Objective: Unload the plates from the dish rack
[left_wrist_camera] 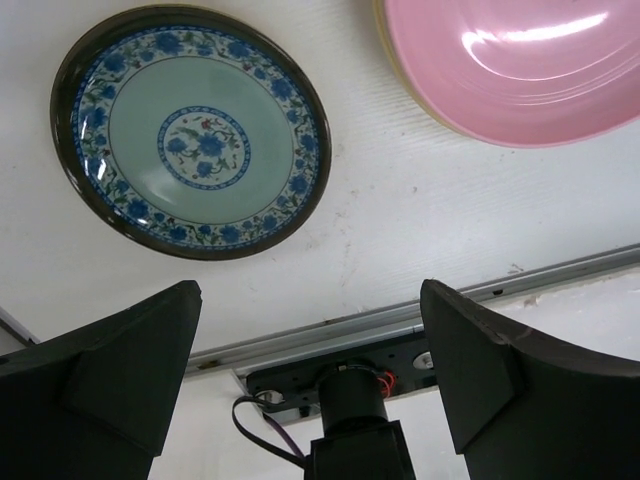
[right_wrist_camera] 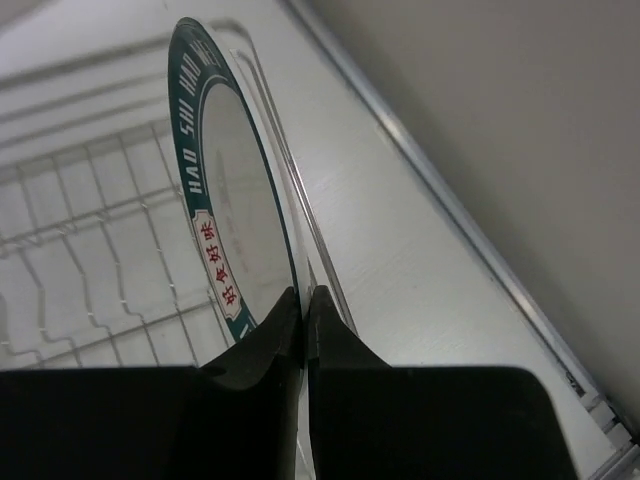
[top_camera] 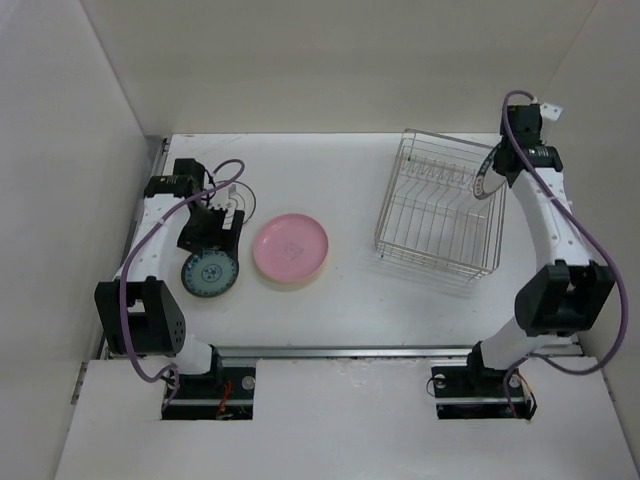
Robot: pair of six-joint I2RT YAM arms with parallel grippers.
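1. Right gripper [right_wrist_camera: 303, 300] is pinching the lower edge of a round white plate with a dark green lettered rim [right_wrist_camera: 232, 190]. Both fingers are pressed flat on it, with no gap showing.
2. The white plate is held on edge, roughly upright, above the right end of the rectangular silver wire dish rack [top_camera: 437, 205]. In the right wrist view the rack wires are to its left and an end-frame wire is just beside it on the other side.
3. The rack sits back right on the white table [top_camera: 350, 170], slightly skewed.
4. Left gripper [left_wrist_camera: 310, 300] is spread wide with nothing between the fingers [left_wrist_camera: 130, 370]. It hangs over the table's left side, near the plates lying there.
5. A small round teal plate with a dark rim and blue floral pattern [left_wrist_camera: 190, 130] lies flat on the table at front left, close to the left gripper.
6. A round pink plate [top_camera: 290, 248] lies flat just right of the teal one, not touching it. It sits on a cream-yellow plate [left_wrist_camera: 392, 62], of which only the edge shows.
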